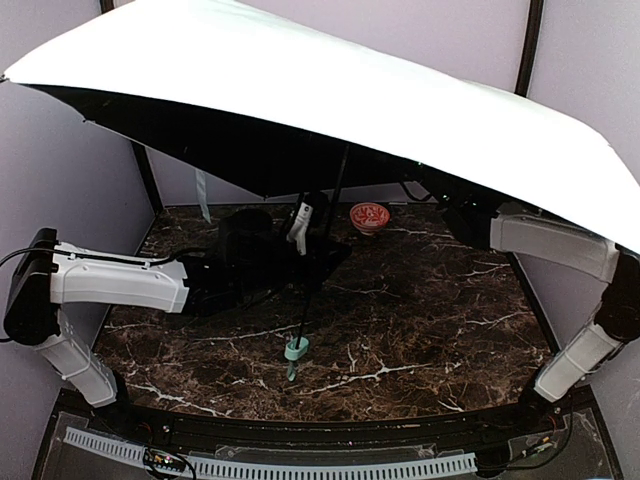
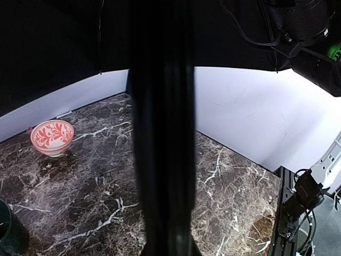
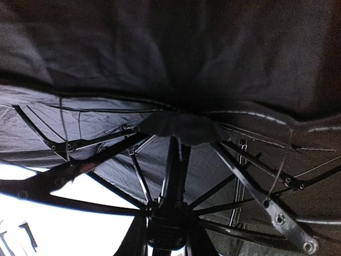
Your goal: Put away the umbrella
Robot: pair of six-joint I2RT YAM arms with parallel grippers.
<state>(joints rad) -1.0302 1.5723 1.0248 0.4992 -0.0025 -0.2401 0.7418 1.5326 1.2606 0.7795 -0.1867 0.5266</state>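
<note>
The umbrella (image 1: pixel 400 110) is wide open, its pale canopy spread right across the top of the overhead view and its black lining facing down over the table (image 1: pixel 430 320). So the job has barely begun: nothing is folded and the ribs (image 3: pixel 250 186) are fully stretched. The thin shaft (image 1: pixel 335 190) slants down through the middle of the frame to the little mint handle (image 1: pixel 296 349), which hangs low over the table at centre.

The canopy has to come down, the shaft has to telescope in and the fabric has to be gathered. That's all to come, I'd say.

Now the pincers. The left pincer (image 1: pixel 305 240) sits mid-frame, clenched on the shaft. In its own wrist view that shaft fills the centre as a dark upright column, with a red-patterned bowl (image 2: pixel 52 136) off to the left and a dark green mug (image 2: pixel 8 232) in the bottom-left corner, both well apart from the action.

The right arm (image 1: pixel 545 240) reaches in from the right and disappears under the canopy. Its camera looks straight up at the rib hub (image 3: pixel 168 224) at bottom centre, very near. That pincer is gripping something, most likely the hub.
</note>
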